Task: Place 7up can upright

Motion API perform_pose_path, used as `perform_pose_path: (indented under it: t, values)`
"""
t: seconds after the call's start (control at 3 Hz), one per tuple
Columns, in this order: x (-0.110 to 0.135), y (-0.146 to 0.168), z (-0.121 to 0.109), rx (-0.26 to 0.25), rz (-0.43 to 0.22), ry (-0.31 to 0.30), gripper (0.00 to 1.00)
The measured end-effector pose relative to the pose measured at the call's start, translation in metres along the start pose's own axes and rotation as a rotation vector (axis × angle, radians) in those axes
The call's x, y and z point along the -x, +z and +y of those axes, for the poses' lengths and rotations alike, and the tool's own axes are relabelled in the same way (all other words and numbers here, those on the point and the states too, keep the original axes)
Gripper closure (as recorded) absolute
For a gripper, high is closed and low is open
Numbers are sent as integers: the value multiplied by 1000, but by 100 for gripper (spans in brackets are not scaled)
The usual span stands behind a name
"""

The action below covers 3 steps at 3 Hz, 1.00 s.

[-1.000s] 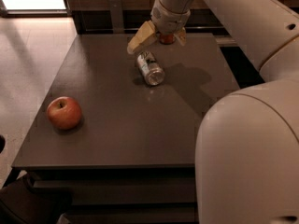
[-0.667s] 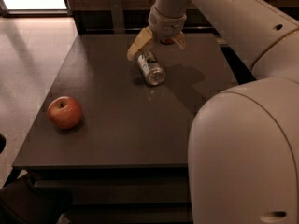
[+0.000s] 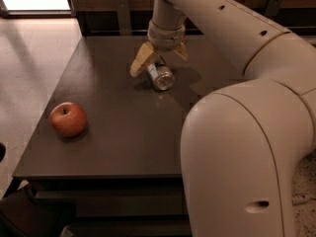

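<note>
Here, splayed tool [image 3: 159,63] hangs over lying 7up can [image 3: 162,77].

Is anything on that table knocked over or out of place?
Yes: the 7up can lies on its side toward the far end of the table, not upright. The gripper hangs open right over it. The apple looks fine.
</note>
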State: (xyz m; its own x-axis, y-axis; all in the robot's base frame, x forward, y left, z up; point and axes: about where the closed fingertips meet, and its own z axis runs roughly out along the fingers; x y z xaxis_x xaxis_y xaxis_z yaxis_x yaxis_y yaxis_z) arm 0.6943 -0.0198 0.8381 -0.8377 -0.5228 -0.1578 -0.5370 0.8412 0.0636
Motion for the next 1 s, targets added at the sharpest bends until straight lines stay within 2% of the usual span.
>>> perform_pose_path:
  t: [0.33,0.67,1.0]
  values:
    - [0,16,3,-43,56,1,16]
    - [5,20,3,-44,48,-1,47]
    - [7,23,3,-44,44,-2,71]
